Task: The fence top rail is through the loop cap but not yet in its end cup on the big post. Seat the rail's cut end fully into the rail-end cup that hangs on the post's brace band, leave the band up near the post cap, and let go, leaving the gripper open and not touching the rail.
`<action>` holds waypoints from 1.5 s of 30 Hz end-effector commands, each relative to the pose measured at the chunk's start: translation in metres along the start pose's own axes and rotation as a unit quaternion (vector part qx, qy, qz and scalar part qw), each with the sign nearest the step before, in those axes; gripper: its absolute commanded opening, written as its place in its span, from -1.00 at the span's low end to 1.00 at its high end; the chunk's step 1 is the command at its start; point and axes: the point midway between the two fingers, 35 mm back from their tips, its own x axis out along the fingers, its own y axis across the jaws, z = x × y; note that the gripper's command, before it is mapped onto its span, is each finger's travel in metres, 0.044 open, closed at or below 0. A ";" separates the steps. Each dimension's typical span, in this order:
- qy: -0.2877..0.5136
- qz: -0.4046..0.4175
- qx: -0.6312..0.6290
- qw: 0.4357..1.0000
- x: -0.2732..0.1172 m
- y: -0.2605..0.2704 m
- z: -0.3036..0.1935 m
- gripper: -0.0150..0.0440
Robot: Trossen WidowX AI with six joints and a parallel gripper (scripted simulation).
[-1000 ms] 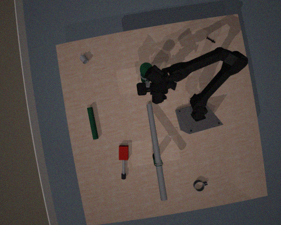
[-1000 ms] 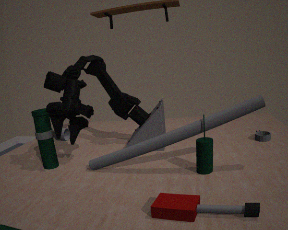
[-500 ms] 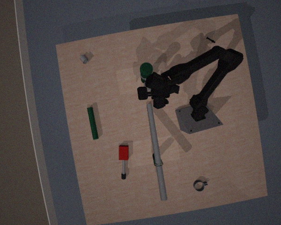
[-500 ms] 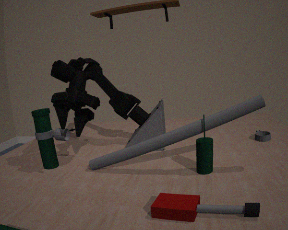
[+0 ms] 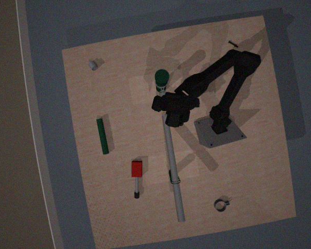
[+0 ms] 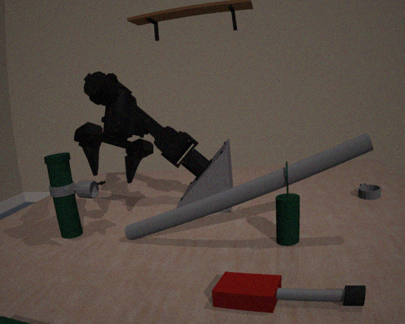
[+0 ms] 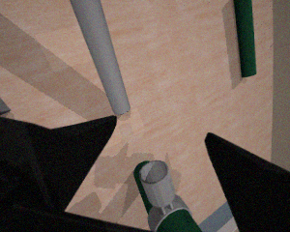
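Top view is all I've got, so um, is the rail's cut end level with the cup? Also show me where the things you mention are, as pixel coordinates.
Observer: No. In the exterior view, the cut end (image 5: 164,116) (image 6: 129,232) (image 7: 122,110) is low by the table top, well below the cup (image 5: 161,94) (image 6: 87,190) (image 7: 159,188).
Operator: Is the end effector holding anything?
Observer: No, the end effector (image 5: 175,102) (image 6: 112,178) (image 7: 160,128) has its fingers wide apart with nothing between them.
Operator: Where's the brace band?
Observer: The brace band (image 5: 160,86) (image 6: 61,191) (image 7: 157,219) wraps the post above mid-height, below its cap.

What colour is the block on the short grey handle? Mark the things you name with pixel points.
The block (image 5: 136,169) (image 6: 246,291) is plain red, best seen in the exterior view.
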 end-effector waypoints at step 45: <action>0.040 -0.045 0.517 0.854 -0.063 0.027 0.097 1.00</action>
